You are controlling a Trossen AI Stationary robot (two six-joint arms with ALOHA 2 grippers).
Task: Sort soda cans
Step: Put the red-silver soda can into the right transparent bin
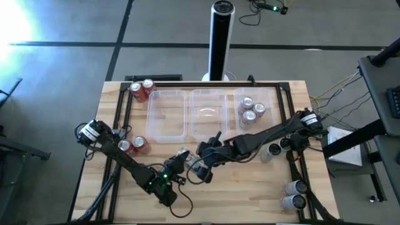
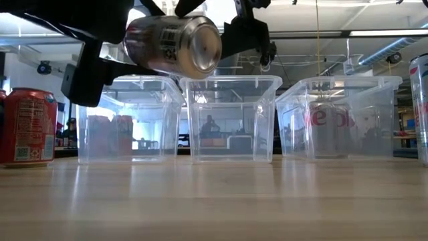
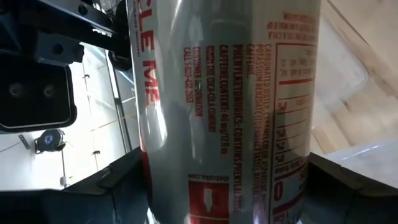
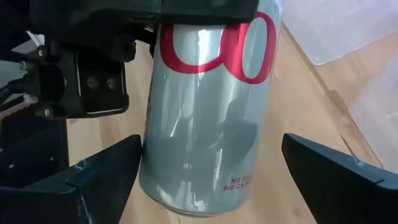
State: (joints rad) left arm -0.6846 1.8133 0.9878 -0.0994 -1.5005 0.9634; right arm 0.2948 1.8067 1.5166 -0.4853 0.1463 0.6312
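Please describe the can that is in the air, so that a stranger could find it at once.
Find the three clear tubs on the table, then look where the two arms meet on the near side of them. There the left gripper holds a silver can. It alone is off the table; every other can rests on wood or in a tub.

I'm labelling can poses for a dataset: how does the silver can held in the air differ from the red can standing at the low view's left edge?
The silver can hangs tilted above the table; the red can stands upright on the wood. The silver can lies between the left gripper and right gripper; nothing touches the red can. Bodies differ: silver-grey versus red. Both look like the same kind of small soda can.
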